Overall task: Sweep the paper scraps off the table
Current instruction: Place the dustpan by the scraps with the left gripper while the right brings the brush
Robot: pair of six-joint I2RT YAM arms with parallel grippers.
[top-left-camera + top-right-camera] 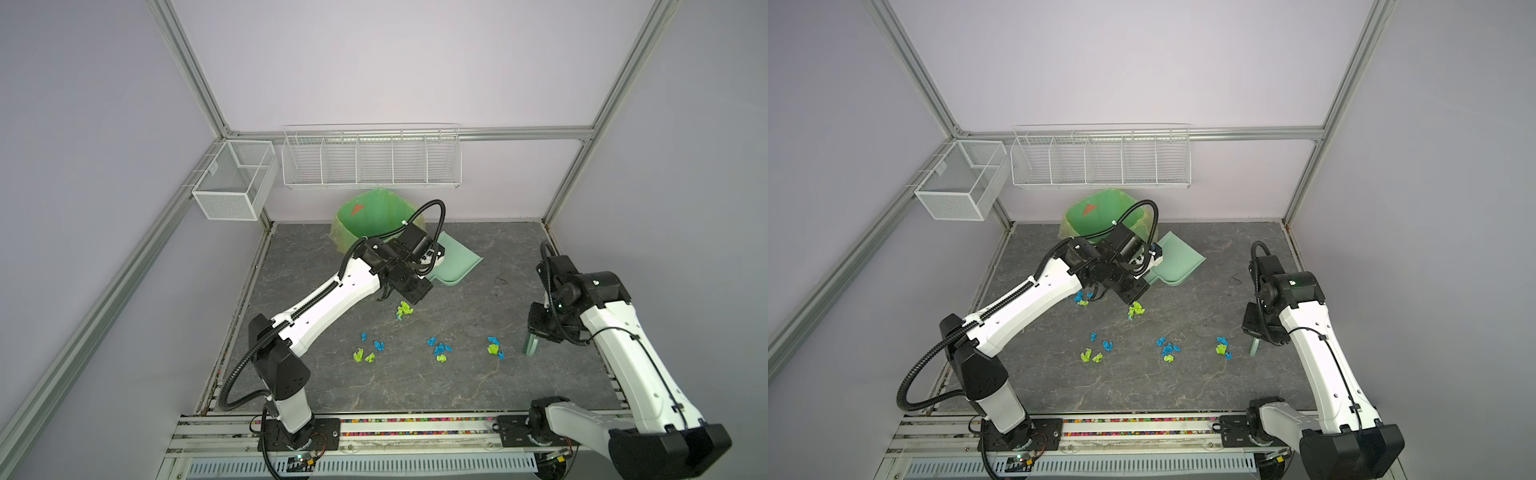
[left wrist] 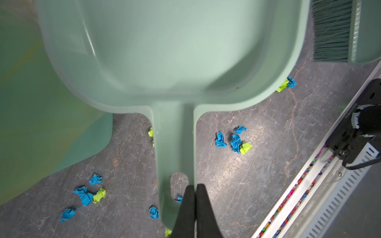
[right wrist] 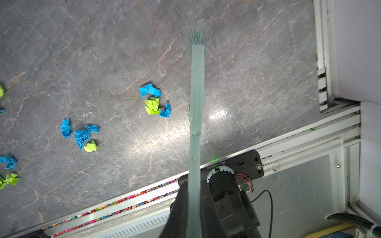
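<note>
Left gripper (image 2: 195, 186) is clamped tight on the handle end of a pale mint-green plastic dustpan (image 2: 165, 51). The pan sticks out ahead of the claw, held above the table, with a green bag-lined bin (image 1: 374, 216) just past the claw on its far side. Paper scraps (image 1: 438, 349), small crumpled blue and lime-green wads, lie loose on the dark grey marble-veined table (image 1: 415, 386). They sit in clusters under and on both sides of the left claw and across the stretch between the two claws. Right gripper (image 3: 192, 185) is closed on the handle of a pale green dark-bristled hand brush (image 3: 196, 92), which points down from the claw toward the table. The nearest cluster (image 3: 153, 103), one lime and two blue wads, sits just beside the brush on the left-claw side, not touching.
</note>
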